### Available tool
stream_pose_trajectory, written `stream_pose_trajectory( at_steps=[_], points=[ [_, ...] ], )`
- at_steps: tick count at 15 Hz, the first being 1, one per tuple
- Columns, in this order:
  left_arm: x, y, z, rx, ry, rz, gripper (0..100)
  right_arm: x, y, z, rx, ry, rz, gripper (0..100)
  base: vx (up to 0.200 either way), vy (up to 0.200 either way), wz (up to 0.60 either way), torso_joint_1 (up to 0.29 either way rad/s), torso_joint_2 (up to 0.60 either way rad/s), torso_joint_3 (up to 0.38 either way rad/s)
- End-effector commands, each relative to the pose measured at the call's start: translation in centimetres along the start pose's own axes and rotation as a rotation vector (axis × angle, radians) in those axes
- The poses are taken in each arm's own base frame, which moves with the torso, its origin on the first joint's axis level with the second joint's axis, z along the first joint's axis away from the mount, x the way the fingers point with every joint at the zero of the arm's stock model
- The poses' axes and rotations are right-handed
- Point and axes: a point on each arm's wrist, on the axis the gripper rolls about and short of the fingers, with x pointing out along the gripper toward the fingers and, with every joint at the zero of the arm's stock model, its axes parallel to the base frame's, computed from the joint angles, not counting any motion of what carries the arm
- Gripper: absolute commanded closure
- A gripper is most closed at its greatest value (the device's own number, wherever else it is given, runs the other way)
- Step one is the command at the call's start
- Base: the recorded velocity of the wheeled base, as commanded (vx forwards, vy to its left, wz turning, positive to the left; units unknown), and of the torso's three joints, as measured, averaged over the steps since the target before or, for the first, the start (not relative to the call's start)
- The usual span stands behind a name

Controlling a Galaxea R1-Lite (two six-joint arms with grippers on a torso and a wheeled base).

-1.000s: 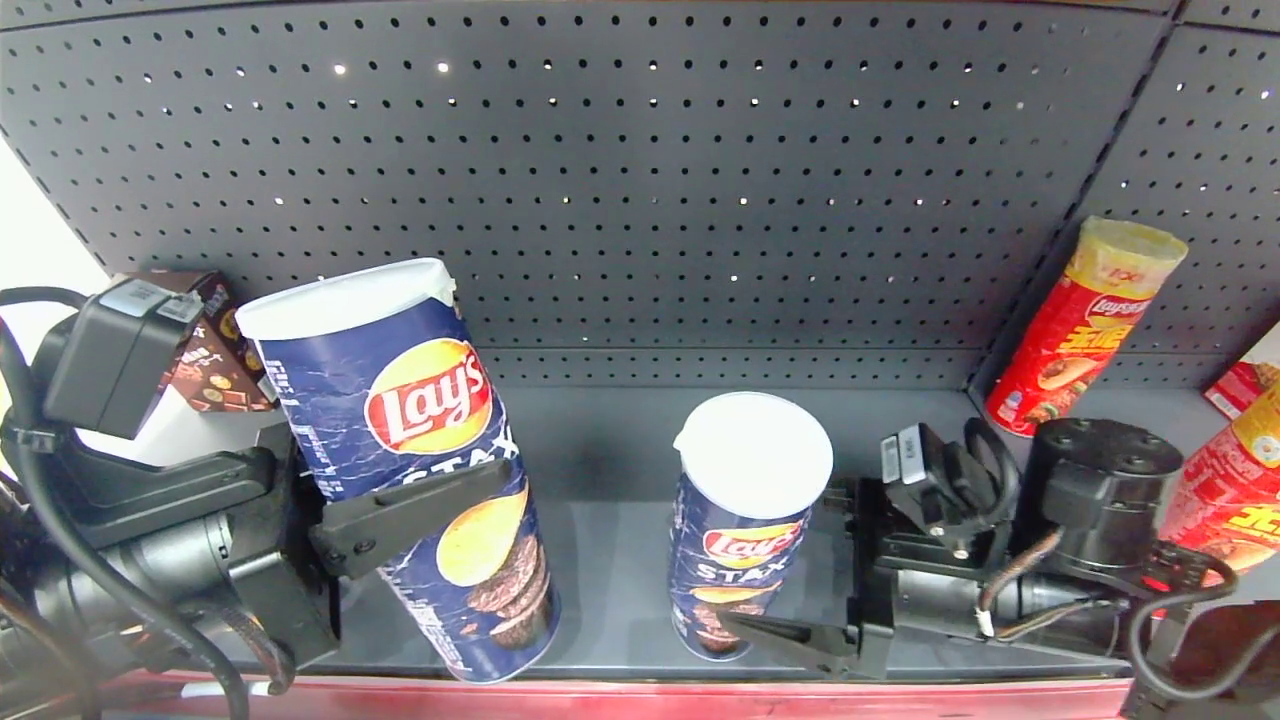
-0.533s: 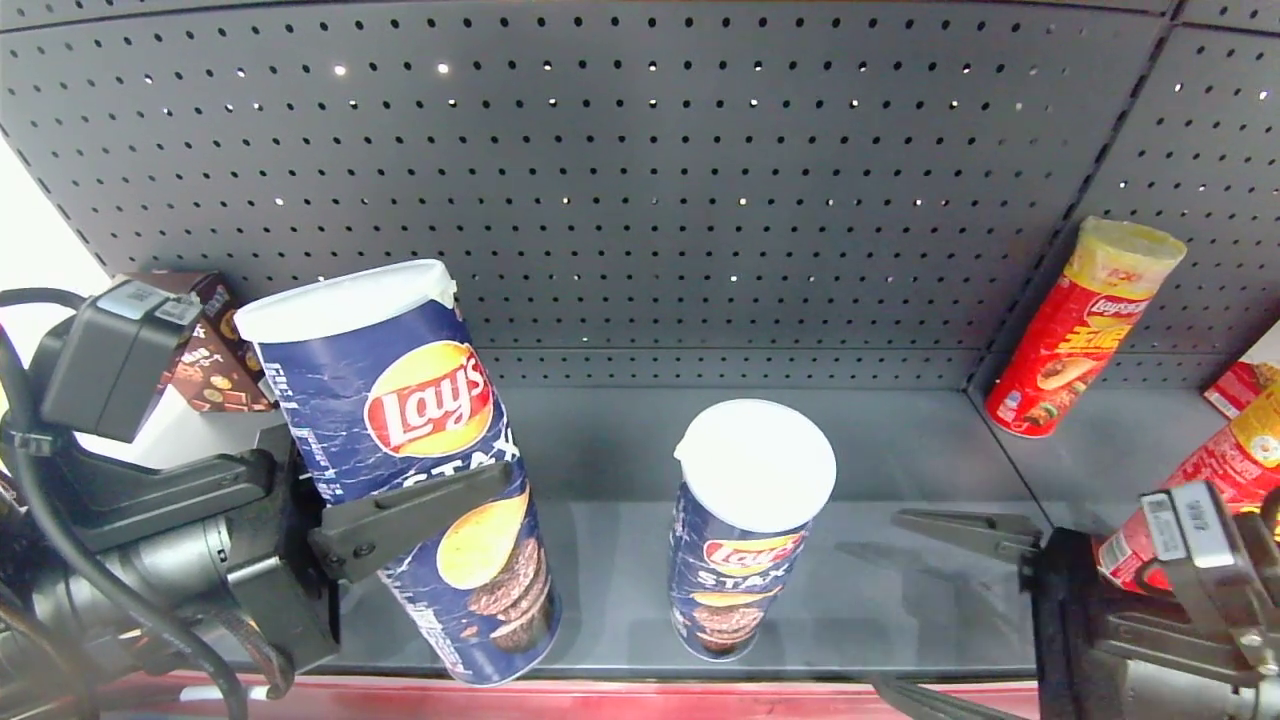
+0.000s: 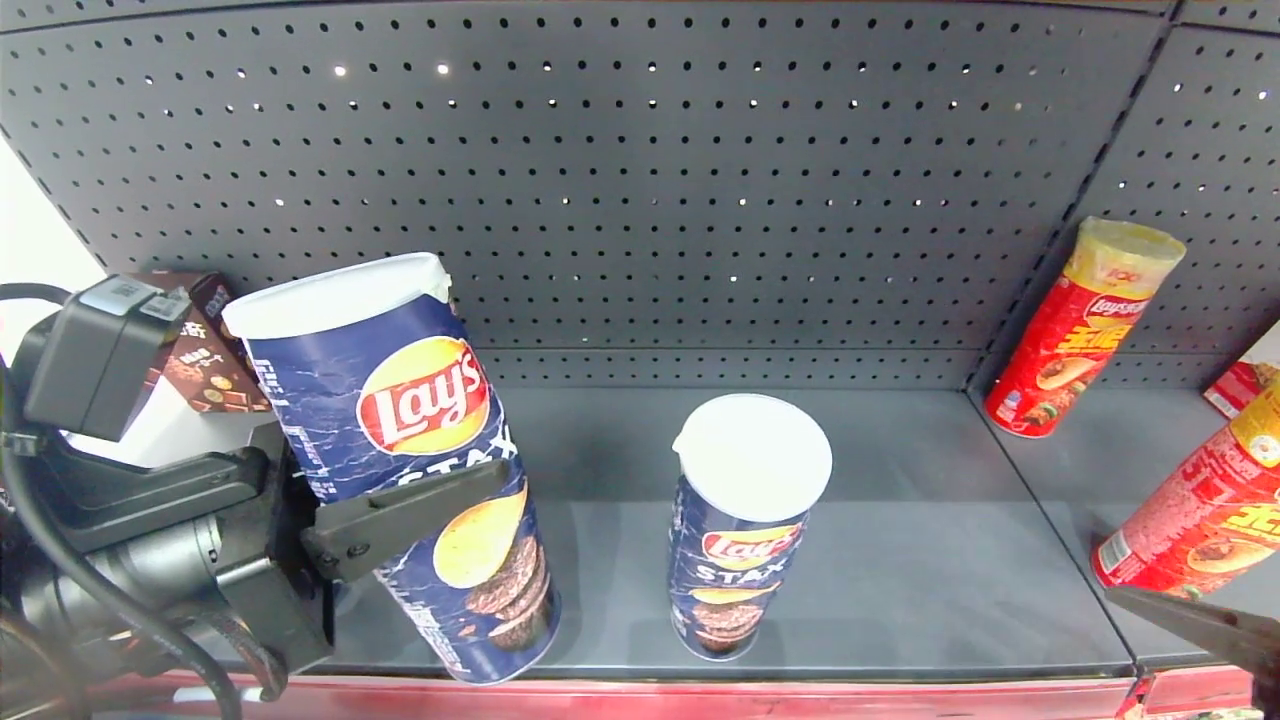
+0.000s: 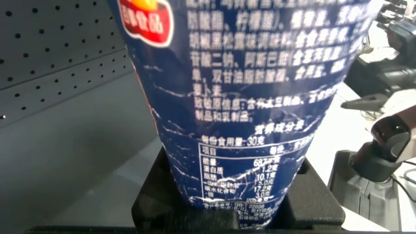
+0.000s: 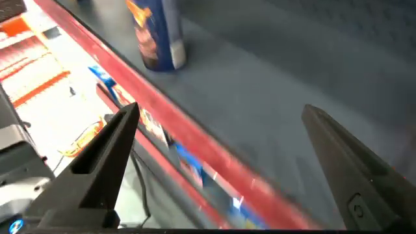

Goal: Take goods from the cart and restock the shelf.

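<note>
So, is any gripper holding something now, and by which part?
The left gripper grips the tilted blue chip can slightly below mid-height of its body; the open right gripper holds nothing.

The right gripper (image 5: pixel 218 120) has been drawn away from the standing blue can (image 3: pixel 740 560). A second ago its fingers were set on either side of that can at the centre of the head view. Half a second ago it had been pulled back to the lower right, and now one dark finger (image 3: pixel 1195 618) is seen at the lower right corner. The tilted blue can (image 3: pixel 400 440) clamped in the left gripper (image 3: pixel 410 505) has been shifted slightly up and to the left.
</note>
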Motion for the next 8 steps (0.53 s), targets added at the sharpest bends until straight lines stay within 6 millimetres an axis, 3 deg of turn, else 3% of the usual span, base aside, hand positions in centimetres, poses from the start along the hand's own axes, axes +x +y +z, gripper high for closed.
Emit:
stream_pose_trajectory(
  at_steps=[1, 3, 4, 8],
  points=[
    [-0.2, -0.1, 0.1, 0.002, -0.004, -0.001, 100, -4.7, 2.0, -1.7, 0.035, -0.040, -0.132, 0, 0.000, 0.000, 0.00, 0.000, 0.00, 0.000],
    [-0.3, -0.2, 0.1, 0.005, -0.005, -0.001, 100, -6.1, 2.7, -3.2, 0.057, 0.005, -0.202, 0, 0.000, 0.000, 0.00, 0.000, 0.00, 0.000],
    [-0.3, -0.2, 0.0, 0.004, -0.004, 0.000, 100, -7.8, 3.7, -5.6, 0.075, 0.068, -0.339, 0, 0.000, 0.000, 0.00, 0.000, 0.00, 0.000],
    [-0.3, -0.4, -0.8, 0.009, 0.025, -0.012, 100, -8.6, 3.8, -5.7, 0.136, 0.084, -0.576, 0, 0.000, 0.000, 0.00, 0.000, 0.00, 0.000]
  ],
)
